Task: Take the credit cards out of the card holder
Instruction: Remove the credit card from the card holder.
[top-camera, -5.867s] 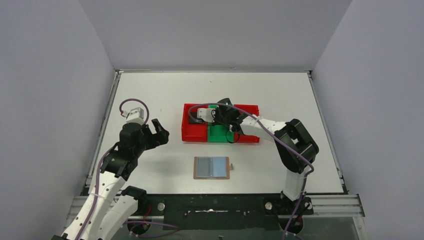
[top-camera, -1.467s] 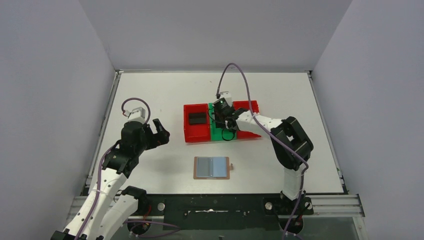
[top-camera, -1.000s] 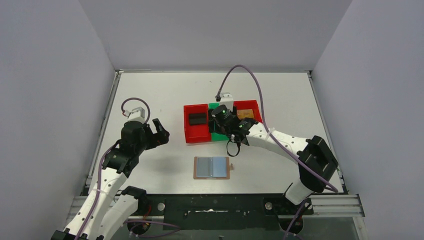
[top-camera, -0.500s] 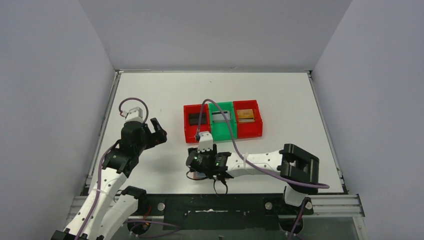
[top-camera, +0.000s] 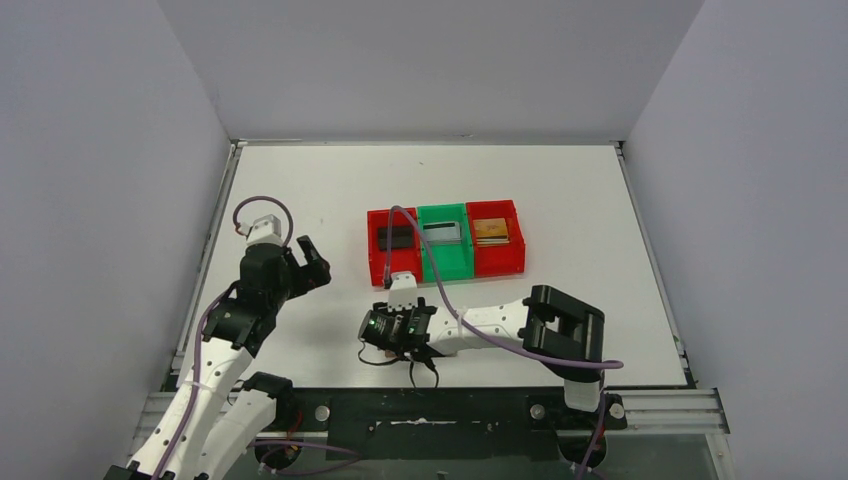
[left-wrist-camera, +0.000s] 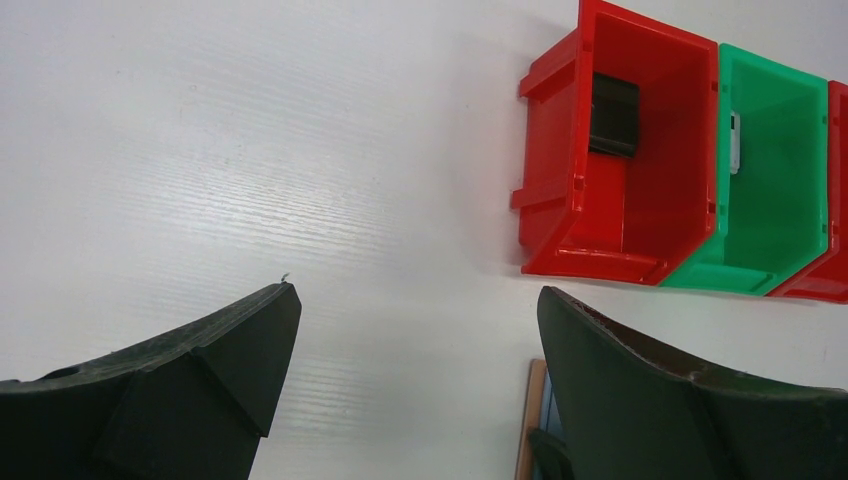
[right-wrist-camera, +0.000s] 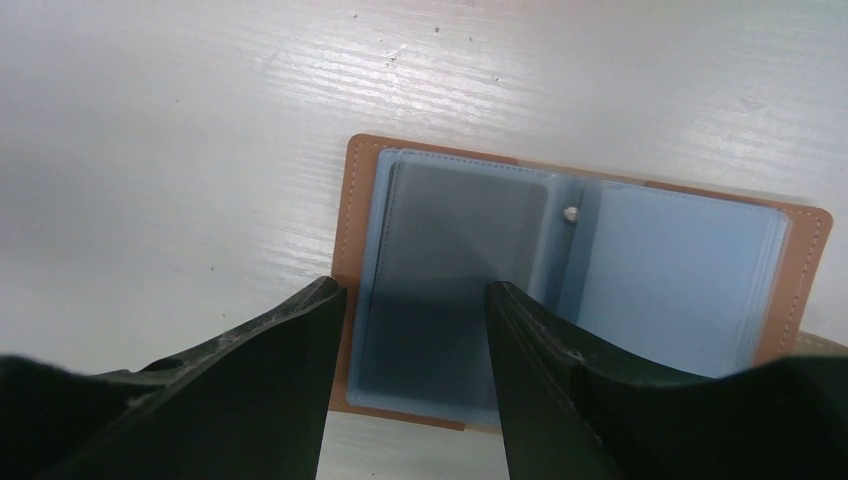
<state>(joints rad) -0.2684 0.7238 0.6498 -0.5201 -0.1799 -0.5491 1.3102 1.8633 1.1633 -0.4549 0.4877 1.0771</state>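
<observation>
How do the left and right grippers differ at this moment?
The left gripper hangs over the table beside a red bin; the right gripper is down over the open card holder. The left gripper's jaws gape wide; the right gripper's stand narrower, framing one pocket. Both are open and hold nothing.

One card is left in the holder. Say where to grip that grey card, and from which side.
Probably its long edges, from straight above: the grey card lies flat in the open holder's pocket, and the right tool straddles it there.

High rear overview; two close, downward wrist views
</observation>
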